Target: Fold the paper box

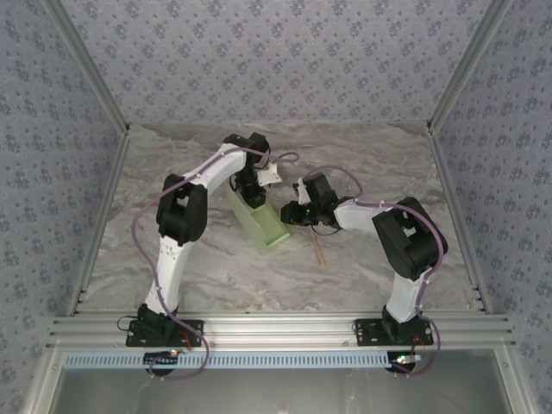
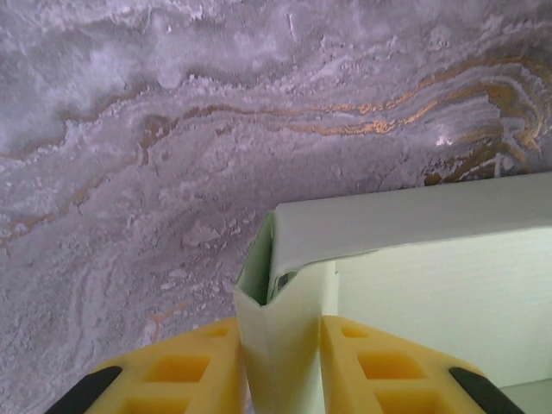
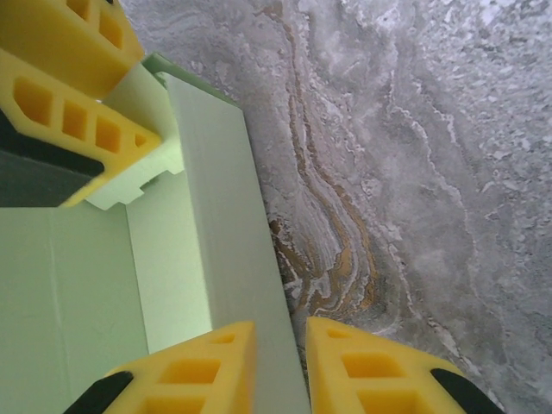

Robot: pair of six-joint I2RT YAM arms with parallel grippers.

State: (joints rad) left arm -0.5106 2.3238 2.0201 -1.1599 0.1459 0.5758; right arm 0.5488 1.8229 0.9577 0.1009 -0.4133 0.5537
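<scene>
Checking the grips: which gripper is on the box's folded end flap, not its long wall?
The left gripper: it pinches the folded end flap at the corner of the paper box. The right gripper straddles the long side wall.

paper box: mid-table, between the arms
left gripper: astride the paper box's far end
right gripper: astride its right wall
stick: on the table, right of the paper box

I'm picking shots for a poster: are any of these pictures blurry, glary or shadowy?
Top external: even, soft light, only faint shadows. Left wrist: the left gripper's yellow fingers look slightly soft, small glare spot on the table. Right wrist: crisp table veins, paper box evenly lit.
</scene>
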